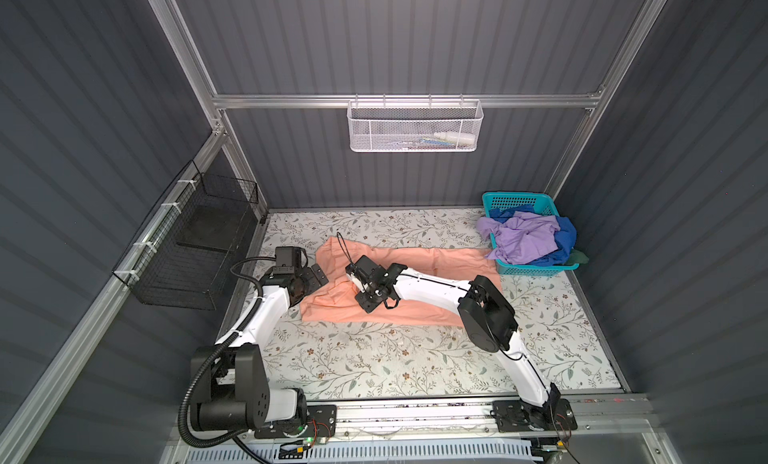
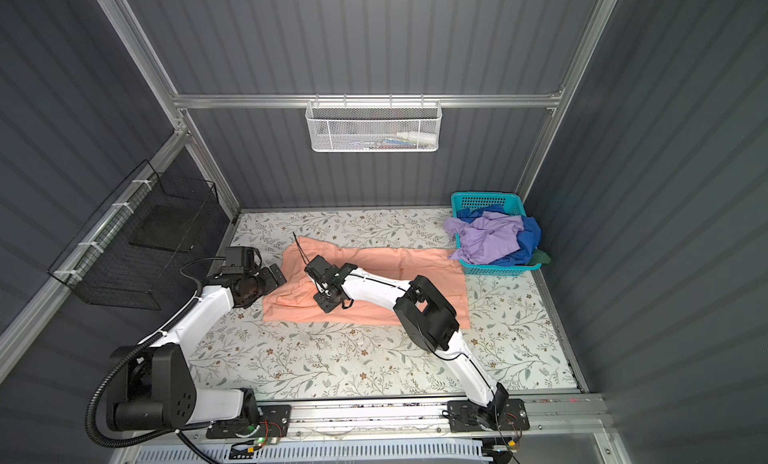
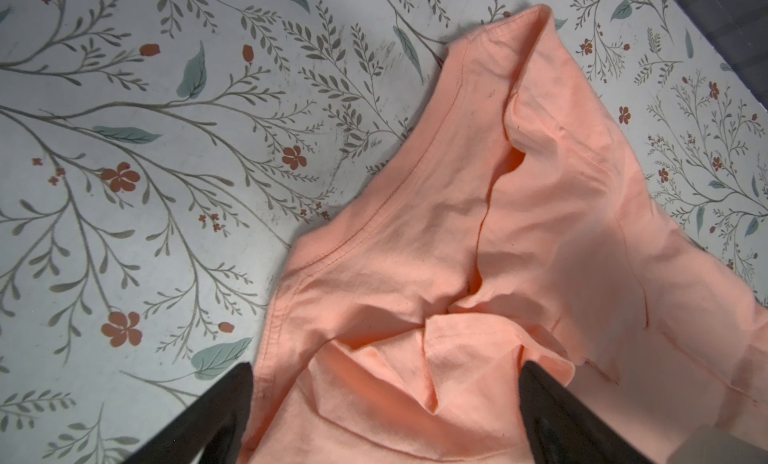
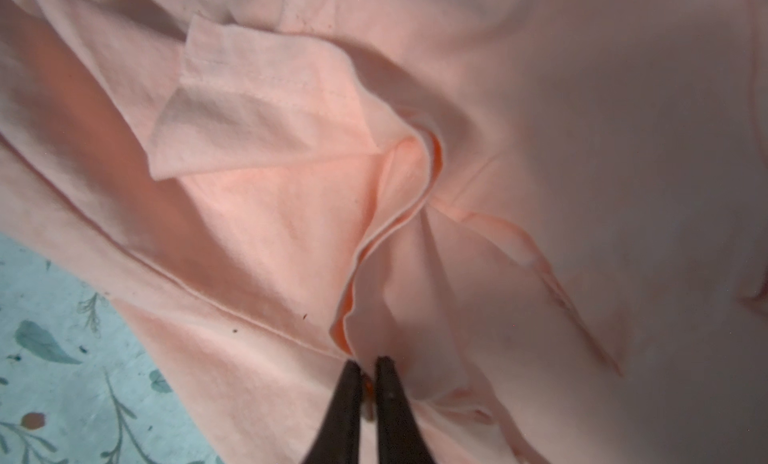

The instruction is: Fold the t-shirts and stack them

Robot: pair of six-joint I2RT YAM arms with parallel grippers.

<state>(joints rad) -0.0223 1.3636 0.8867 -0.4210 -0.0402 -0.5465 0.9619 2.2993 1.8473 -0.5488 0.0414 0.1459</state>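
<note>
Left of centre in a top view: left gripper (image 1: 318, 274) low over the left end of the peach t-shirt (image 1: 411, 256). Jaws spread wide, nothing held. In the left wrist view, bunched cloth w/ a stitched edge sits between the two fingers. Prob. lined up there to pinch that rumple next, though whether the fingertips touch the cloth can't be told.

Mid frame: peach t-shirt laid lengthwise across the floral table (image 1: 374, 358), mostly flat at the right end, crumpled at the left. No graphic showing, so likely face down, which suits folding. Plenty of bare table in the lower part of the frame, room for the fold.

Just right of that rumple: right gripper (image 4: 369, 364), reaching across the shirt. Clamped tight on a raised ridge of peach cloth, seen in the right wrist view. Looks like a pinch to lift or tug the wrinkle out before any fold. Risk: grabbing both layers, dragging the whole shirt.

Right edge, upper mid: teal basket (image 1: 515, 198) against the back wall, holding the lavender t-shirt (image 1: 523, 237) on top, blue t-shirt (image 1: 565, 233) beneath, dark green t-shirt (image 1: 579, 257) peeking out at the right. All unfolded, waiting. No stack yet, so early in the job.
</note>
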